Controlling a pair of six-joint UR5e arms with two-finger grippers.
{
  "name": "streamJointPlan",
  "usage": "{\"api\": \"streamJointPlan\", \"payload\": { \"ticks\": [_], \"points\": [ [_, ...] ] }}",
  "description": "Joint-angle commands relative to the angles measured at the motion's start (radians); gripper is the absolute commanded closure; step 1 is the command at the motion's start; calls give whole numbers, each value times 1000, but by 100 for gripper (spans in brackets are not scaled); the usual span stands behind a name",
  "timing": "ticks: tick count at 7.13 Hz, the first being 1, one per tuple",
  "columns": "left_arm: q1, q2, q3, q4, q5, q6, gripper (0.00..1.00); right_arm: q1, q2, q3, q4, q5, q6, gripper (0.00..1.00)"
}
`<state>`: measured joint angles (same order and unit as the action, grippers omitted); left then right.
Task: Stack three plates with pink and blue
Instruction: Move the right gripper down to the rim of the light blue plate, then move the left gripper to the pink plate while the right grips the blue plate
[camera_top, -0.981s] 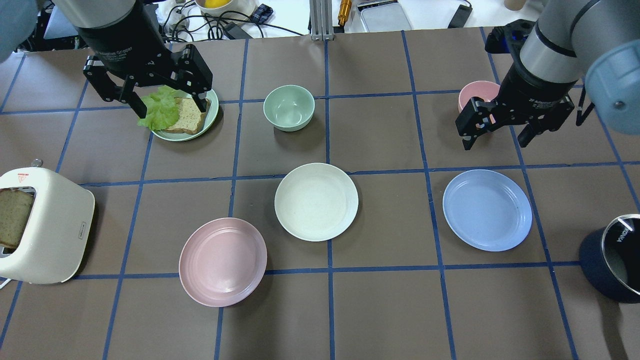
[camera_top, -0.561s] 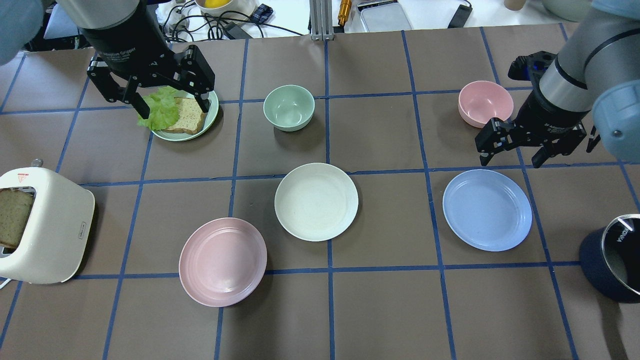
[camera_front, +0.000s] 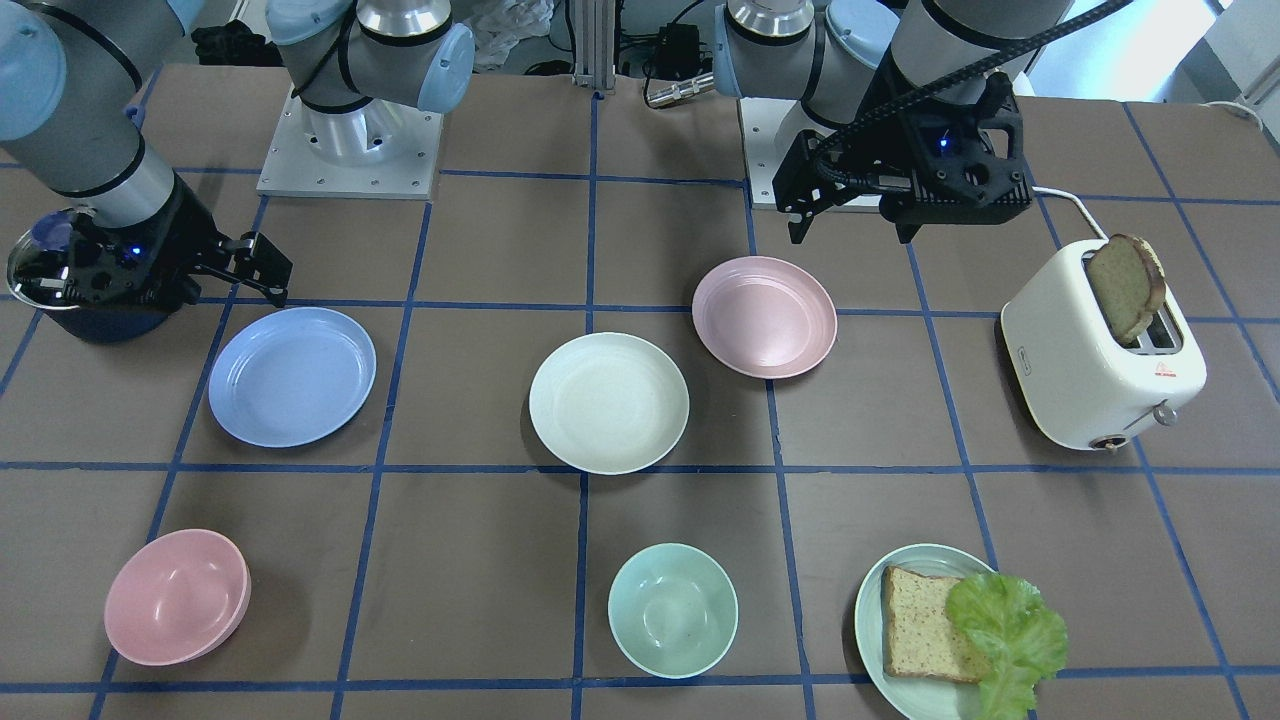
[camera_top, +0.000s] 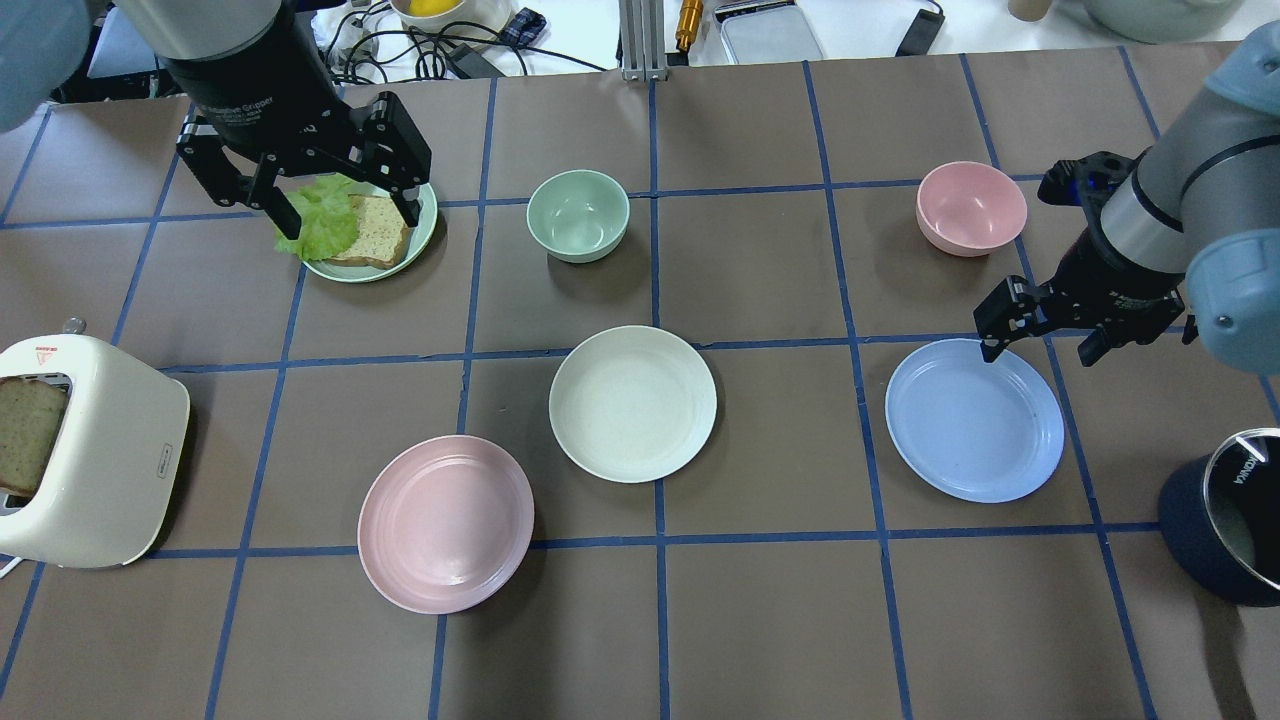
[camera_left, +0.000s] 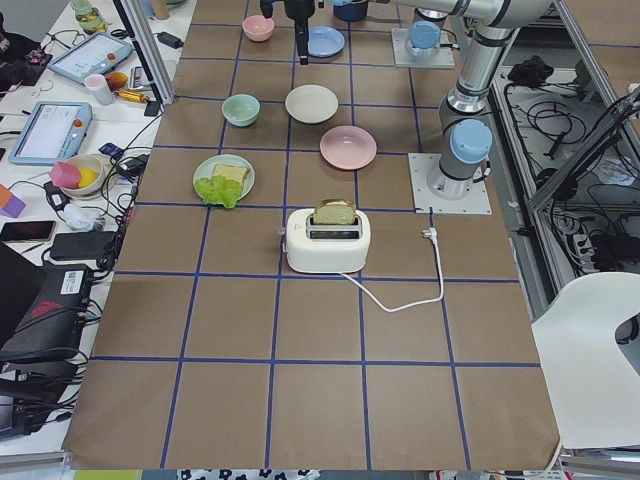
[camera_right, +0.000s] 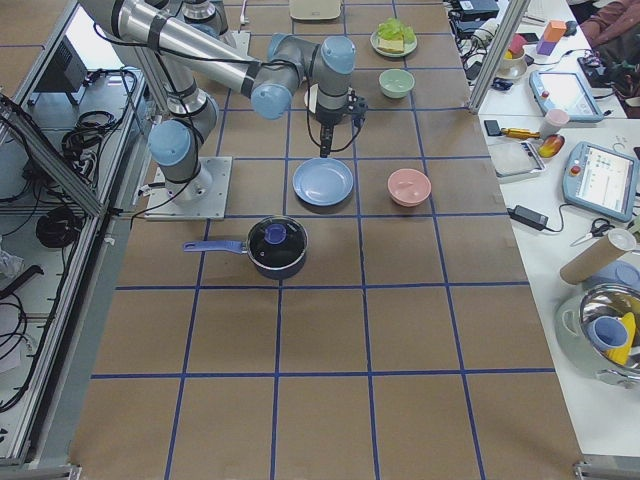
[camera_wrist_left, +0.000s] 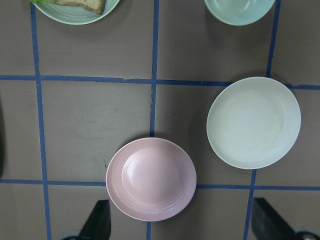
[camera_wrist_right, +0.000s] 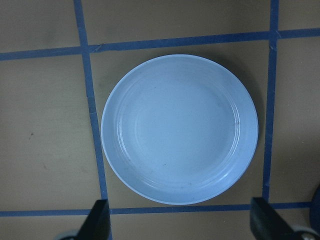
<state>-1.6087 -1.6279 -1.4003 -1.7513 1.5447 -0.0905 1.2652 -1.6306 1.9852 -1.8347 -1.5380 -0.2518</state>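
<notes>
Three plates lie apart on the brown table. The pale blue plate (camera_top: 975, 420) is at the right, the cream plate (camera_top: 633, 403) in the middle, and the dusty pink plate (camera_top: 446, 523) near the front left. My right gripper (camera_top: 1040, 355) is open and empty, hovering over the blue plate's far edge. The right wrist view looks straight down on the blue plate (camera_wrist_right: 180, 129). My left gripper (camera_top: 350, 222) is open and empty, high above the pink plate. Its wrist view shows the pink plate (camera_wrist_left: 151, 179) and the cream plate (camera_wrist_left: 254, 122).
A pale green plate with bread and lettuce (camera_top: 370, 235) sits behind the left gripper. A mint bowl (camera_top: 578, 214) and a pink bowl (camera_top: 971, 205) stand at the back. A white toaster (camera_top: 90, 450) is at the left edge and a dark pot (camera_top: 1230, 515) at the right edge.
My right gripper has moved from beside the pink bowl toward the front and right, to above the blue plate's far edge. The left gripper has barely moved.
</notes>
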Motion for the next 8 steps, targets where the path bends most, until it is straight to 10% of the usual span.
{"api": "streamJointPlan", "payload": {
  "ticks": [1, 5, 8],
  "points": [
    [-7, 0, -2, -2, 0, 0, 0, -18, 1, 23, -46, -4, -52, 0],
    [-32, -9, -181, 40, -9, -49, 0, -26, 35, 36, -111, -27, -72, 0],
    [-135, 8, -481, 366, -5, -133, 0, -90, 134, 61, -196, -45, -222, 0]
  ]
}}
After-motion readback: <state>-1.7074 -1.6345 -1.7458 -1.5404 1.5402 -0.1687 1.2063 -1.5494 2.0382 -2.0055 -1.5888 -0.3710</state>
